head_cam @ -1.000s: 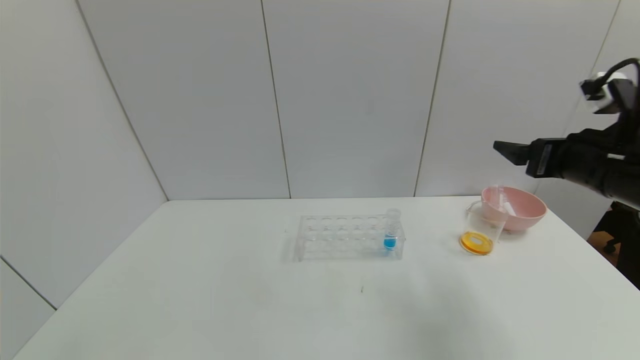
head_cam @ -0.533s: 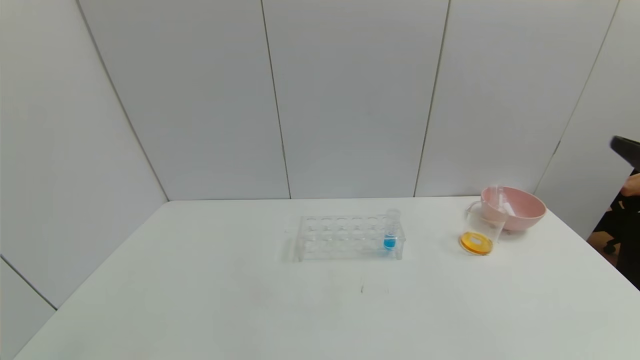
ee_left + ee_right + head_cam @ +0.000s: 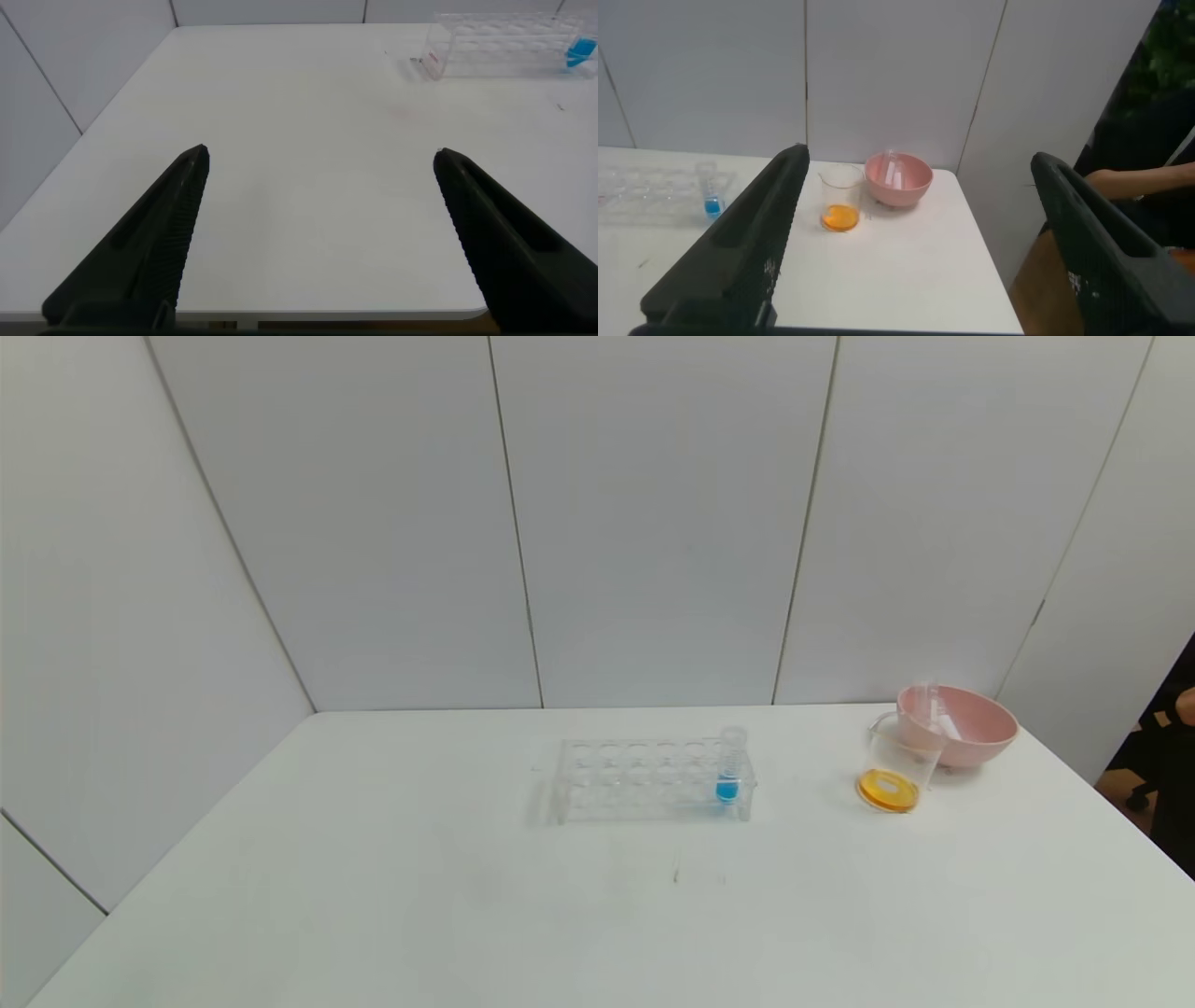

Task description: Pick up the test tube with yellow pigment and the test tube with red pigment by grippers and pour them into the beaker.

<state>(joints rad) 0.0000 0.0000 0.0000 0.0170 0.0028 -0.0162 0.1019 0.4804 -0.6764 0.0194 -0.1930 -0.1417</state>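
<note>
Matte white rectangular table (image 3: 373,896) fills the lower half of the head view, smooth and featureless.

Clear plastic test tube rack (image 3: 649,781), boxy with rows of round wells, sits at frame centre. One clear tube with blue liquid (image 3: 729,767) stands upright in its right end.

Smooth round pink bowl (image 3: 971,723) at right of frame; two empty clear tubes (image 3: 934,709) lean inside it, so the yellow and red pigment tubes cannot be told apart.

Clear straight-sided beaker (image 3: 898,763) with pouring lip stands just in front-left of the bowl, touching or nearly so; a shallow orange-yellow layer covers its bottom.

Left gripper (image 3: 320,168): black tapered fingers spread wide apart, nothing between them, in front of the table's near edge at the left.

Right gripper (image 3: 920,168): fingers likewise wide apart, empty, in front of the table's near edge at the right, beaker and bowl beyond.
</note>
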